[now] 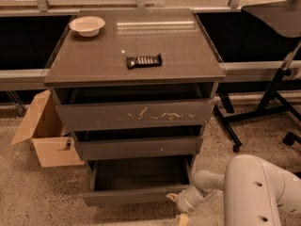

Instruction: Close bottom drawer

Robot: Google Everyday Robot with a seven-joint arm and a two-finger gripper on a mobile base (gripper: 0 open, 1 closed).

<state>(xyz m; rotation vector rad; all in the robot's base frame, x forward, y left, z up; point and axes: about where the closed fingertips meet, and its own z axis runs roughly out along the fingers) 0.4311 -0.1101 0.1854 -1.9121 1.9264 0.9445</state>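
Note:
The bottom drawer is the slim, plain dark grey-brown drawer at the foot of the cabinet. It stands pulled out, with its empty inside showing. My gripper is low at the right end of the drawer's front, touching or very close to it. The white arm reaches in from the lower right.
Above are the middle drawer and the scratched top drawer, both slightly out. A white bowl and a dark wrapped bar lie on the cabinet top. A cardboard box stands at the left, a black stand base at the right.

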